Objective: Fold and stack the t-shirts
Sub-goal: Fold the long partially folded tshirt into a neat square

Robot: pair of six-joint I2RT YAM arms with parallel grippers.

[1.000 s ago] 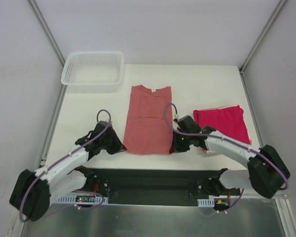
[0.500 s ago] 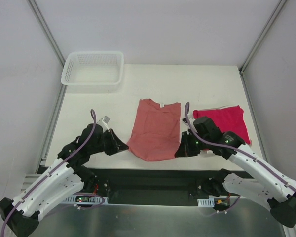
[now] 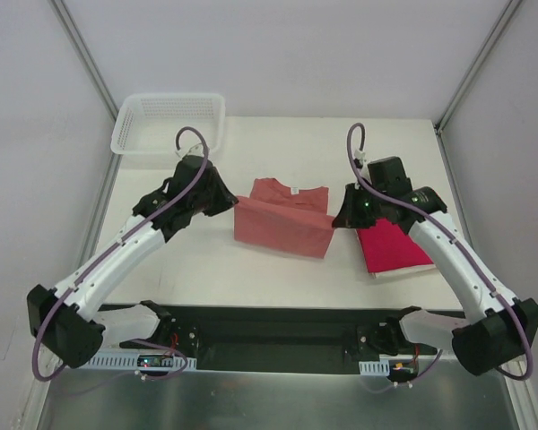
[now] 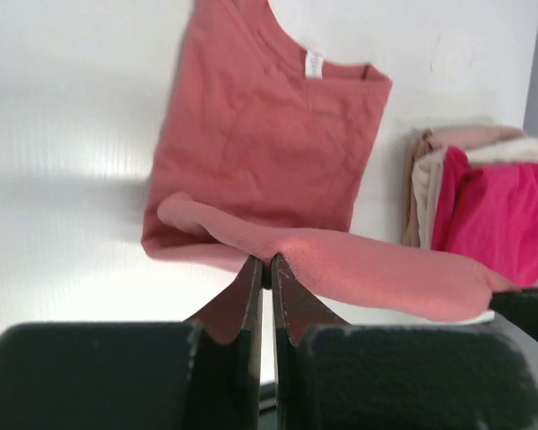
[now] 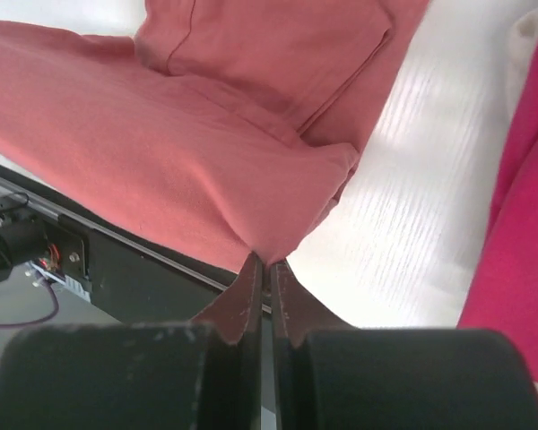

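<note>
Left tool [image 4: 262,265]: closed tight on near hem corner of pink shirt [image 3: 282,222], cloth raised off surface [image 3: 278,148]. Right tool [image 5: 262,265]: likewise clamped on opposite hem corner, at 3 o'clock of left tool in top view. Hem stretched between both tools, lower half doubled over toward collar; collar end flat on surface at 12 o'clock. Crimson shirt [image 3: 396,246] folded, at 3 o'clock of pink shirt, partly under right arm. White basket [image 3: 166,125] at 10 o'clock corner, well apart.
</note>
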